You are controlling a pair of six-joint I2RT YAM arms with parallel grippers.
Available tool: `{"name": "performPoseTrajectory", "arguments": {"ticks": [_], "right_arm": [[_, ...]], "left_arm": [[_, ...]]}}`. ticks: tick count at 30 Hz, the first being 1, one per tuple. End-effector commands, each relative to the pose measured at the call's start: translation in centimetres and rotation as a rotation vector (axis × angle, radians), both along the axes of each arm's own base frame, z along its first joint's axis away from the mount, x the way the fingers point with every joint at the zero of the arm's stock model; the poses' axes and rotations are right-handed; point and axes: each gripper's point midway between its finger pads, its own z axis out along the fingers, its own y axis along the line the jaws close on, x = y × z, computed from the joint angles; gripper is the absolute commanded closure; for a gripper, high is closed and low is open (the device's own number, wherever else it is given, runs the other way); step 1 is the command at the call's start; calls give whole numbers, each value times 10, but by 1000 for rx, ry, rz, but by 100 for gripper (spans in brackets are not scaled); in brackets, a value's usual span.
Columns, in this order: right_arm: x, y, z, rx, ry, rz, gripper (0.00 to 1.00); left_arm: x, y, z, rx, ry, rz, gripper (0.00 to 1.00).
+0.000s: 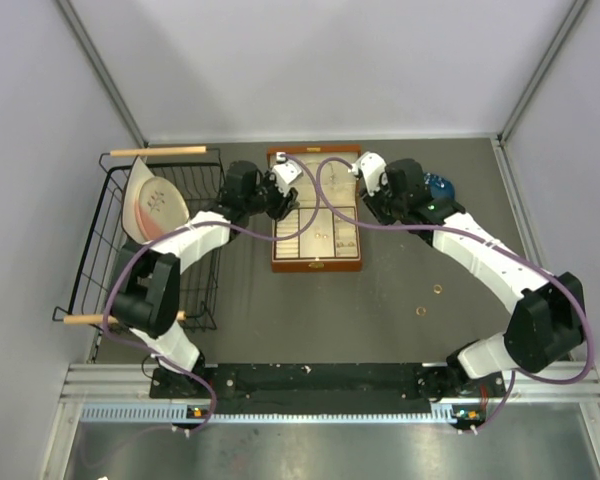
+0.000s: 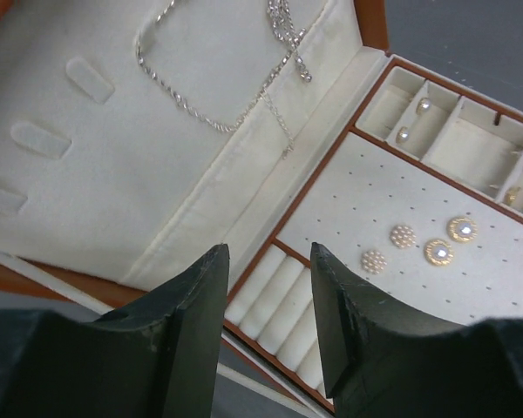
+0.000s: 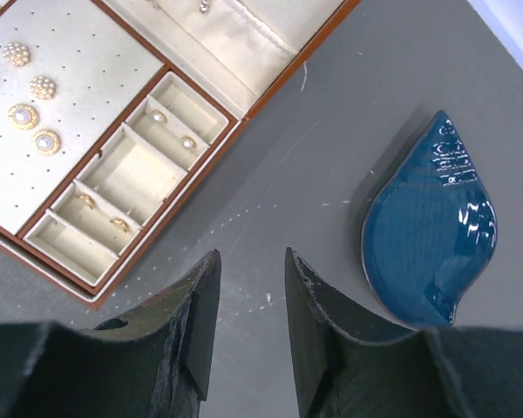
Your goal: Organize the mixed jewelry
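The thin silvery chain necklace (image 2: 211, 119) hangs against the cream lining of the open box lid, its small pendant (image 2: 289, 39) toward the hinge. Two tiny gold rings (image 1: 437, 290) (image 1: 418, 311) lie on the grey table to the right of the brown wooden box (image 1: 317, 263). My left gripper (image 2: 268, 248) is open and empty over the box's left edge, above the ring rolls (image 2: 275, 300). My right gripper (image 3: 251, 252) is open and empty over bare table between the box (image 3: 211, 154) and a blue dish.
A blue leaf-shaped dish (image 3: 431, 226) sits right of the box. Pearl and gold earrings (image 2: 425, 244) sit on the box's dotted pad, with small gold pieces (image 3: 103, 212) in its side compartments. A black wire basket (image 1: 100, 235) holding a pale plate stands at the left.
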Motion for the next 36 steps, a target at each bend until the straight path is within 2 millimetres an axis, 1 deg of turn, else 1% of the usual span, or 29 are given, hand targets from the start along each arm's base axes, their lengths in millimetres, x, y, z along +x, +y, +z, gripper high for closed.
{"name": "performPoseTrajectory", "arguments": {"ticks": [1, 6, 7, 8, 10, 11, 16, 20, 21, 25, 29, 36], "right_arm": [[-3, 4, 9, 49, -5, 9, 64], [-4, 9, 0, 61, 26, 22, 64], [-4, 9, -2, 59, 32, 21, 64], [-5, 12, -4, 69, 43, 35, 64], [-6, 13, -7, 74, 53, 40, 64], [-7, 14, -7, 80, 56, 47, 64], [-8, 16, -14, 86, 79, 56, 64], [-9, 16, -18, 91, 90, 59, 64], [-10, 16, -18, 91, 92, 59, 64], [-10, 15, -20, 94, 97, 59, 64], [-11, 15, -20, 96, 98, 58, 64], [-12, 16, -22, 104, 106, 59, 64]], "left_arm": [[33, -7, 20, 97, -226, -3, 51], [48, -8, 16, 174, -303, 20, 50], [50, -7, 11, 195, -311, 18, 50], [54, -4, 14, 201, -330, 40, 49], [58, -2, 12, 217, -342, 54, 48], [62, 0, 14, 219, -360, 75, 48], [68, 3, 13, 257, -404, 97, 44], [69, 5, 11, 268, -428, 108, 41], [69, 5, 8, 275, -425, 107, 41], [73, 7, 7, 292, -446, 119, 36], [74, 8, 9, 298, -471, 131, 34], [71, 10, 0, 343, -499, 130, 34]]}}
